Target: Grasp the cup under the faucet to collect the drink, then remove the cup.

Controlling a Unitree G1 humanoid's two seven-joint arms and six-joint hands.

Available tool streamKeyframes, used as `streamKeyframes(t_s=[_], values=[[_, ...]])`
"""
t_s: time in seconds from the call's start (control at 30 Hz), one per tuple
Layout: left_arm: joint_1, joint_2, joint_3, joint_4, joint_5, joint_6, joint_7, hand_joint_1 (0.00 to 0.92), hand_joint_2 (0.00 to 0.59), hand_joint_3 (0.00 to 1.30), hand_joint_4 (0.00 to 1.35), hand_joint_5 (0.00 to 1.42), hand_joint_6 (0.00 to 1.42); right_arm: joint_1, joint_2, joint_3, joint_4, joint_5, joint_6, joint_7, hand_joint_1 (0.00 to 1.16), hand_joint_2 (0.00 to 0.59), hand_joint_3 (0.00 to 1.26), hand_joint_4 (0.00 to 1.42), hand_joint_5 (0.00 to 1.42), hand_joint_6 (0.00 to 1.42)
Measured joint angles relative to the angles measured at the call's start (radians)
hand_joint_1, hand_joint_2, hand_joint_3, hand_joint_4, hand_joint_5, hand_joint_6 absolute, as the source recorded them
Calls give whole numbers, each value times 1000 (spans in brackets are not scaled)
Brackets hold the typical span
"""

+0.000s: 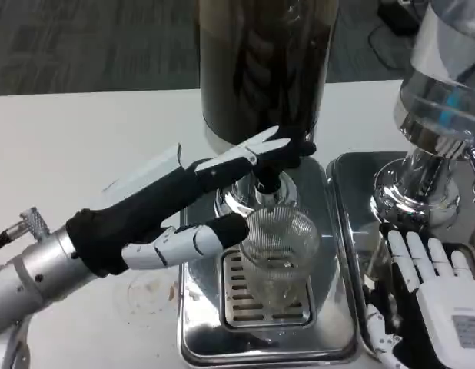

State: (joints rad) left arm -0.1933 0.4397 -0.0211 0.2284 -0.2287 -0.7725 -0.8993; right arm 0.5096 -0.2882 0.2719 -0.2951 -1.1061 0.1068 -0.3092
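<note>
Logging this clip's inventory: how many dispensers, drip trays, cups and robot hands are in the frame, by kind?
Dispensers: 2, a dark one and a clear one
Drip trays: 2, centre and right
Cups: 1, a clear ribbed cup
Hands: 2, left hand and right hand
Total: 7

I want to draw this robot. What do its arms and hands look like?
The left hand has white fingers with black joints and a black wrist cover, on a shiny silver forearm with a knurled metal fitting and a thin dark cable. The right hand has a white back with a small grey label and white fingers.
</note>
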Motion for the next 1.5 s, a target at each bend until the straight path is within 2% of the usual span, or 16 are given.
streamKeyframes(t_s=[0.27,0.4,0.53,0.6,0.67,0.73,0.8,0.87,0.9,0.97,1.13,1.37,1.5], values=[[-18,57,-4,40,139,-173,97,0,254,106,0,81,16,-2,1,0,10,1,1,-1,87,545,0,0,0,0],[-19,95,-4,41,244,-269,179,0,256,106,0,75,12,-5,0,0,11,2,1,-1,87,545,0,0,0,0],[-19,108,-9,41,290,-294,230,0,261,106,0,72,10,-7,0,0,11,6,1,-1,87,545,0,0,0,0],[-19,114,-15,41,312,-301,260,0,262,105,0,71,6,-12,3,-3,11,30,-1,-1,87,545,0,0,0,0],[-19,121,-26,41,320,-303,280,0,263,105,0,71,2,-12,9,-15,11,70,-8,-1,89,544,1,0,0,0],[-18,132,-37,41,324,-303,304,0,263,106,0,71,0,-5,19,-46,9,178,-37,-1,161,521,12,0,0,0],[-17,136,-41,41,325,-303,314,0,264,109,0,70,0,-3,18,-59,8,227,-56,3,202,512,28,0,0,0],[-16,143,-48,41,329,-303,329,0,265,111,0,70,0,-9,11,-68,2,306,-97,29,272,477,25,0,0,14],[-16,143,-49,41,330,-303,332,0,265,112,0,70,0,-12,10,-68,2,314,-104,33,302,467,14,0,0,28],[-14,146,-57,39,337,-302,347,0,265,114,0,70,1,-36,-2,-71,7,385,-139,85,349,434,1,0,0,56],[-3,158,-63,12,341,-279,367,0,266,121,0,70,4,-42,2,-103,14,555,-195,154,413,366,0,0,0,86],[17,172,-71,-39,347,-233,385,0,268,128,0,76,6,-53,4,-123,-12,623,-197,212,440,302,0,0,0,94],[25,174,-72,-60,351,-212,393,0,268,132,0,79,6,-75,7,-128,-30,631,-192,248,445,257,0,0,0,61]])
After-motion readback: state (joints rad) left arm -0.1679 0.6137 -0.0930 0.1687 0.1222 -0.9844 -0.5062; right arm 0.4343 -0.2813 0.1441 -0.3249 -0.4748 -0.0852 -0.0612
